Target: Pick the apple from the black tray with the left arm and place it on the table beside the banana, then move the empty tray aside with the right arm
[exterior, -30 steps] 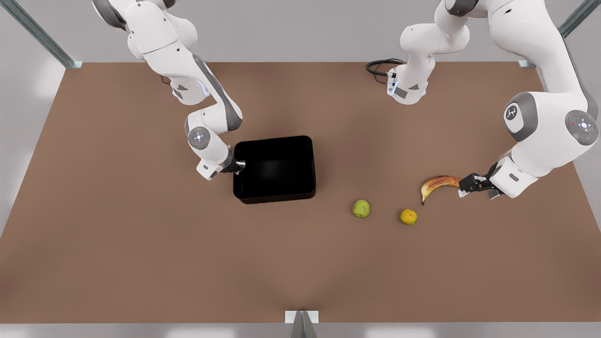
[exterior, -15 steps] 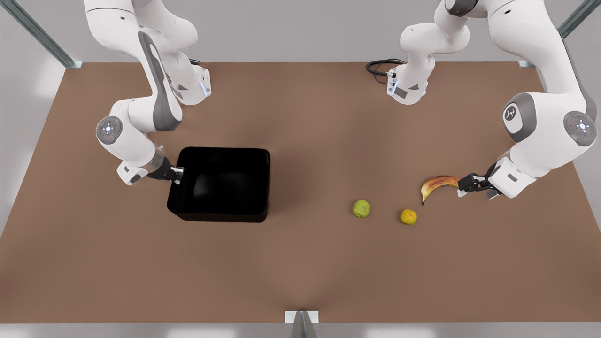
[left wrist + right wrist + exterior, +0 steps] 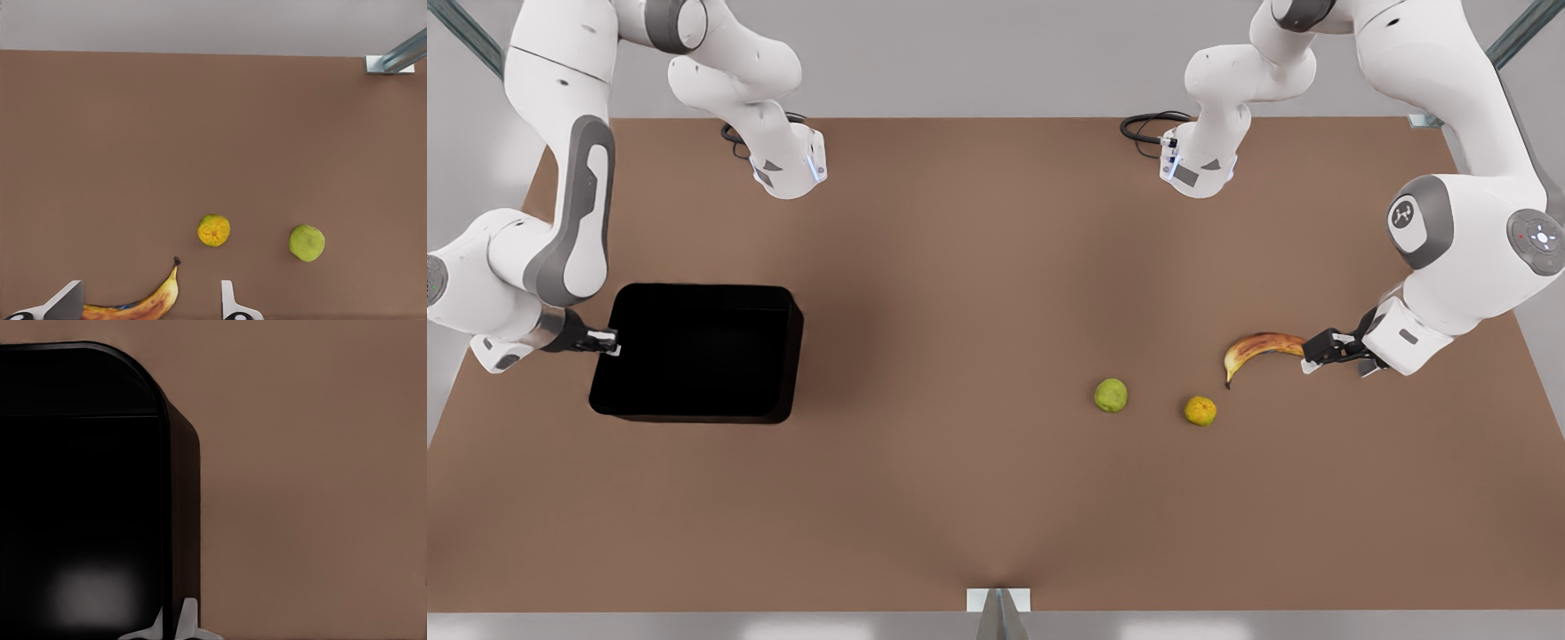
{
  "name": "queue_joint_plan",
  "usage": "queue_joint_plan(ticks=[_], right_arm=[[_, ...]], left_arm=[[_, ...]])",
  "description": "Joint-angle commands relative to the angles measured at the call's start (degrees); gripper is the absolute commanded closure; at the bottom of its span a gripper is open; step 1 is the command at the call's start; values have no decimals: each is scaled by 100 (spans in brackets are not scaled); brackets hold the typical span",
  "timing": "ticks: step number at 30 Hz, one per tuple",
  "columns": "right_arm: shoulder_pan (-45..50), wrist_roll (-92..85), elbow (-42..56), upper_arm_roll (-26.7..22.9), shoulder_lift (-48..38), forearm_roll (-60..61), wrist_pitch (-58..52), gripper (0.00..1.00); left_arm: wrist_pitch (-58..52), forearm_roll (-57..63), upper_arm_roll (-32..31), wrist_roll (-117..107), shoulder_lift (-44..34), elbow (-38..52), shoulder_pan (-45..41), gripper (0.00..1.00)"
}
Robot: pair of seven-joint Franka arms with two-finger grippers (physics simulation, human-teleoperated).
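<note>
Resting on one brown table (image 3: pixel 996 498): one apple (image 3: pixel 1111 395), one orange (image 3: pixel 1200 411), one banana (image 3: pixel 1260 348) and one black tray (image 3: pixel 698 352). Right gripper (image 3: pixel 609 342) clamps the tray's wall near the table's edge; left gripper (image 3: pixel 1312 354), jaws apart, sits at the banana's end.

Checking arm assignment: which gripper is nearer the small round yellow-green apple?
Left. The left gripper hovers open at the banana tip, a short way from the apple. The right gripper is shut on the black tray wall, across the table.
</note>
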Motion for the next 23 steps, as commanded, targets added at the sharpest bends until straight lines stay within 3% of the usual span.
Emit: queue_joint_plan(ticks=[1, 8, 9, 11, 14, 17, 20, 23], right_arm=[[-84, -3073, 257, 7, 418, 178, -85, 79], [-251, -3100, 715, 121, 1112, 292, -24, 75], [-251, -3091, 785, 121, 1112, 336, -41, 55], [-251, -3065, 802, 113, 1104, 380, -85, 27], [-208, -2898, 1364, 121, 928, 696, -1103, 3], [399, -684, 2692, 393, 840, 723, -2529, 0], [1058, 1487, 3088, 666, 621, 741, -2441, 1], [1260, 2183, 3070, 666, 506, 653, -2274, 1]], left_arm=[[-9, 6, -5, -4, -1, 12, 4, 0], [0, -3, -14, -12, -1, 12, -14, 0], [-9, -73, -14, -144, -1, 30, -5, 0], [-1, -539, 13, -478, -1, 30, 109, 0], [-9, -460, 4, -356, -1, 12, 109, 0], [-124, -214, 4, 137, -89, -313, 118, 0], [-124, -205, -14, 102, -106, -313, 100, 0], [-124, -205, -22, 102, -97, -304, 92, 0]])
